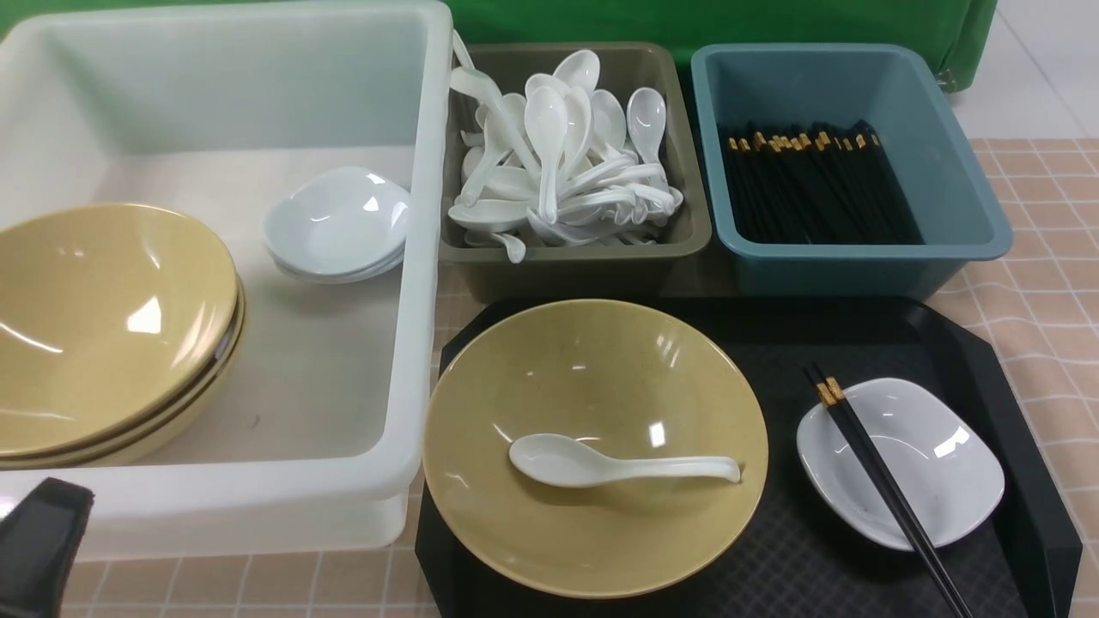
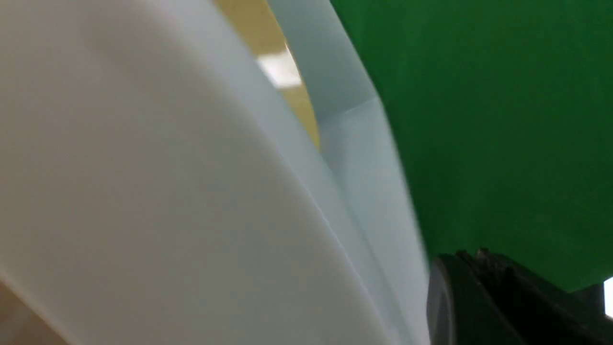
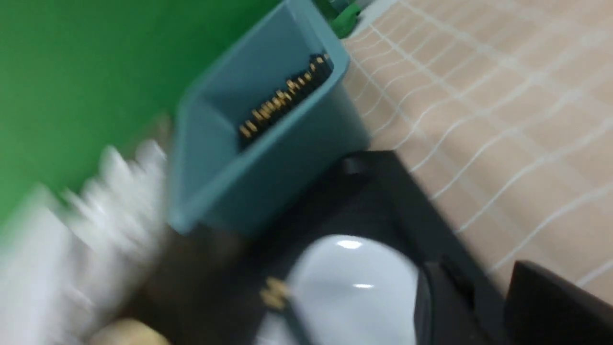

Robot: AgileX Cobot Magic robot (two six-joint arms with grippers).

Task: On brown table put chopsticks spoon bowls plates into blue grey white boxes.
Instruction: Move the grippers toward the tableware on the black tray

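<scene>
On the black tray, a yellow bowl [image 1: 592, 446] holds a white spoon [image 1: 618, 465]. Right of it, a white plate [image 1: 901, 459] has a pair of black chopsticks [image 1: 884, 489] lying across it. The white tub [image 1: 412, 257] holds stacked yellow bowls [image 1: 103, 326] and white plates [image 1: 336, 225]. The grey box [image 1: 575, 253] holds several spoons. The blue box [image 1: 859, 257] holds several chopsticks. My left gripper [image 1: 43, 536] is raised beside the tub's front corner, and its jaws [image 2: 471, 254] look shut and empty. My right gripper [image 3: 493, 306] is open beside the plate [image 3: 349, 287], out of the front view.
The black octagonal tray [image 1: 859, 343] fills the front right. The brown table [image 1: 1047, 292] shows to its right and along the front edge. A green backdrop [image 1: 687, 21] stands behind the boxes.
</scene>
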